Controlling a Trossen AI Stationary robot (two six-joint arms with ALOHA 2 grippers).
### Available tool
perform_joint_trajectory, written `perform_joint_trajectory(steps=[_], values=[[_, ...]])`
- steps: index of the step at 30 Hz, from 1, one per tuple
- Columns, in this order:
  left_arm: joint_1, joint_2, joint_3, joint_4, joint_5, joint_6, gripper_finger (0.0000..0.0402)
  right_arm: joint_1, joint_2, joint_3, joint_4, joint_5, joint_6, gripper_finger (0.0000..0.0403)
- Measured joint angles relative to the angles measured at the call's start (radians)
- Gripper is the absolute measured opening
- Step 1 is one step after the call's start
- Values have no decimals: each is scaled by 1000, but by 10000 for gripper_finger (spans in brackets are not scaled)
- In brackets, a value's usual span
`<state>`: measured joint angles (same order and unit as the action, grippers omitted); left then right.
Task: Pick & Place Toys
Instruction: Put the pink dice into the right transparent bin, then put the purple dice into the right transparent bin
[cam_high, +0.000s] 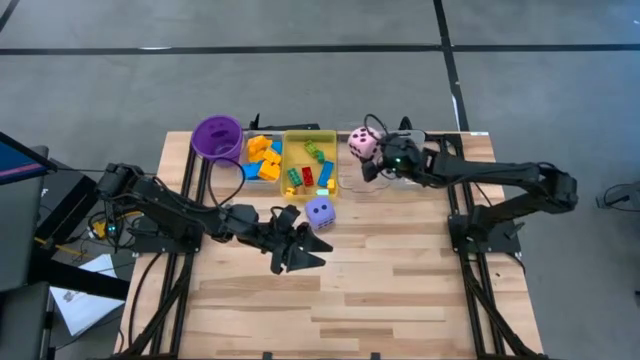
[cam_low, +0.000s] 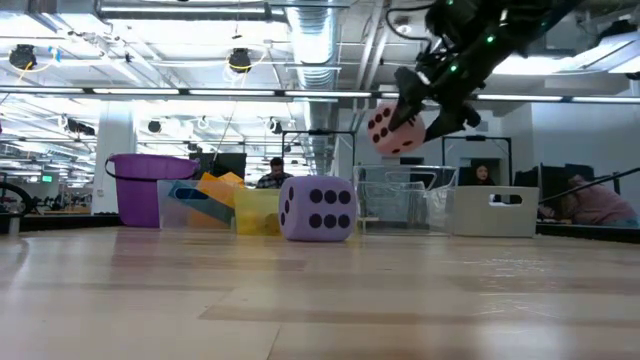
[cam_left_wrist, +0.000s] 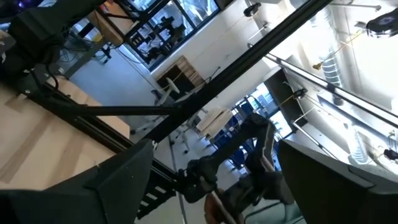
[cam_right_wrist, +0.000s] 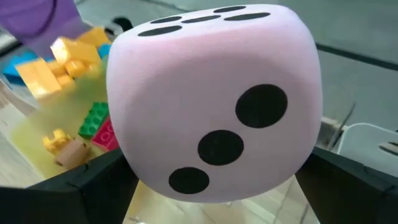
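A pink die (cam_high: 363, 145) with black dots hangs in the air just right of the yellow tray (cam_high: 332, 135), with my right gripper (cam_high: 370, 158) shut on it; it fills the right wrist view (cam_right_wrist: 211, 106). A purple die (cam_high: 320, 212) rests on the table in front of the yellow tray, seen also in the low view (cam_low: 317, 209). Small coloured bricks (cam_high: 308, 172) lie in the yellow tray, and orange and blue ones (cam_high: 262, 158) in the clear tray beside it. My left gripper (cam_high: 303, 255) stands open near the purple die, with nothing between its fingers (cam_left_wrist: 124, 180). My right gripper pinches the pink die by two opposite sides (cam_right_wrist: 127, 165), one finger (cam_right_wrist: 93, 180) on each. The fingers come from the table's right, slanting down. The die is lifted well clear of the table (cam_low: 395, 128), its three-dot face toward the wrist camera.
A purple round cup (cam_high: 217, 137) stands at the far left of the trays. Bare wood (cam_high: 400, 290) takes up the table's near half. Black frame rails (cam_high: 470, 280) run along both sides.
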<state>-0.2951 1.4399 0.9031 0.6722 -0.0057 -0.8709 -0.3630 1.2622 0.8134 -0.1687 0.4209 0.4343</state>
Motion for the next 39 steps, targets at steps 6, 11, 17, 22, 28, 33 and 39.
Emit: perform_joint_trajectory(steps=[6, 11, 17, 22, 28, 33, 39], values=[[0, 0, 0, 0, -4, -8, 337, 9, 85, 27, -8, -5, -24, 394], [0, 0, 0, 0, -4, -48, 337, 8, 138, 46, -15, -22, -49, 399], [0, 0, 0, 0, -4, -50, 337, 6, 168, 94, -88, -60, -44, 400], [0, 0, 0, 0, -4, -50, 337, 7, 159, 123, -156, -69, 14, 400], [0, 0, 0, 0, -33, -50, 337, 54, 86, 136, -182, -165, -1, 400], [2, 0, 0, -27, -185, -36, 337, 160, 6, 136, -116, -378, -99, 400], [46, 0, 0, -233, -262, -24, 337, 306, -13, 136, -146, -426, 18, 400]])
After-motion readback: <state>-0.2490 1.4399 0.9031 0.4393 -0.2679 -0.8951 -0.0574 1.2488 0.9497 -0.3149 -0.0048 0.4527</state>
